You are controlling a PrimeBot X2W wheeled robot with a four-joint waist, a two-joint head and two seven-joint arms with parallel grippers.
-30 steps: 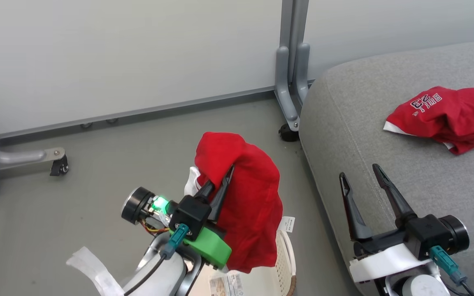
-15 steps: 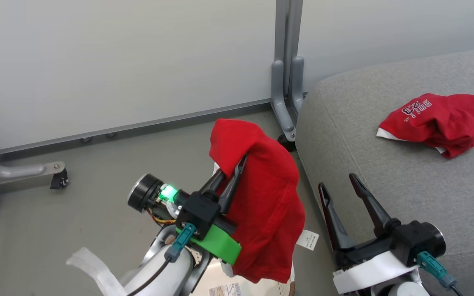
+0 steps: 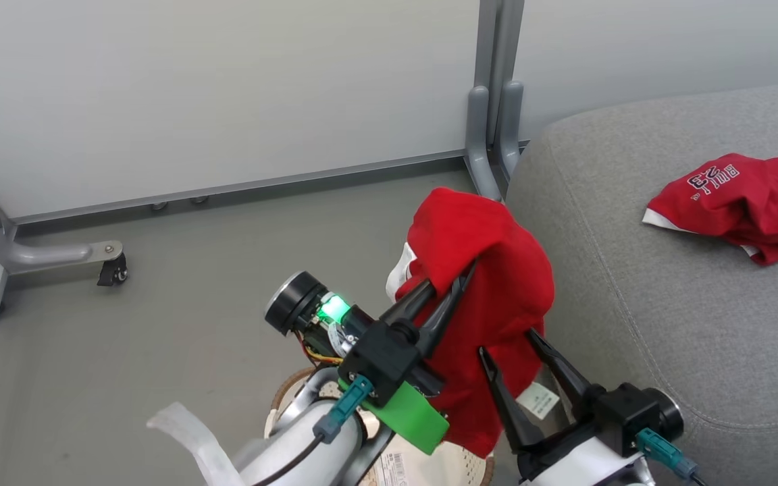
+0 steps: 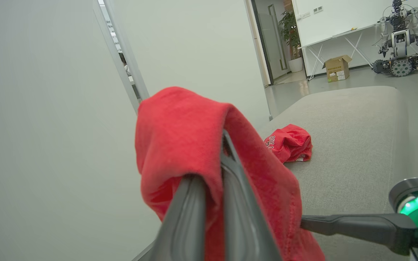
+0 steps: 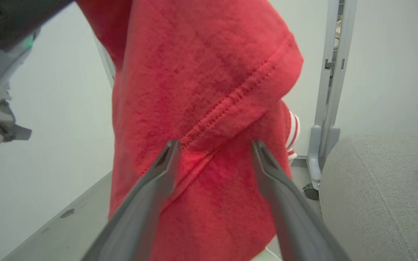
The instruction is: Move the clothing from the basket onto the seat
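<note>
My left gripper [image 3: 460, 282] is shut on a red garment [image 3: 497, 270] that hangs from its fingertips in the air, just left of the grey seat [image 3: 666, 324]. The same garment [image 4: 180, 130] drapes over the left gripper [image 4: 212, 163] in the left wrist view. My right gripper [image 3: 505, 343] stands open, its fingers [image 5: 263, 159] on either side of the garment's [image 5: 201, 72] lower folds. A second red garment [image 3: 740, 202] with white lettering lies crumpled on the seat. Part of the basket's brown rim [image 3: 281, 398] shows under my left arm.
A grey partition post [image 3: 497, 121] stands at the seat's back corner. A castor foot [image 3: 112, 270] sits on the floor at the left, below a pale wall panel. Far off in the left wrist view stand another robot [image 4: 399, 36] and a cardboard box [image 4: 336, 67].
My left gripper has carried the red garment rightward, up to the seat's edge. The open right gripper has moved left off the seat, up to the hanging cloth. The head camera has shifted too.
</note>
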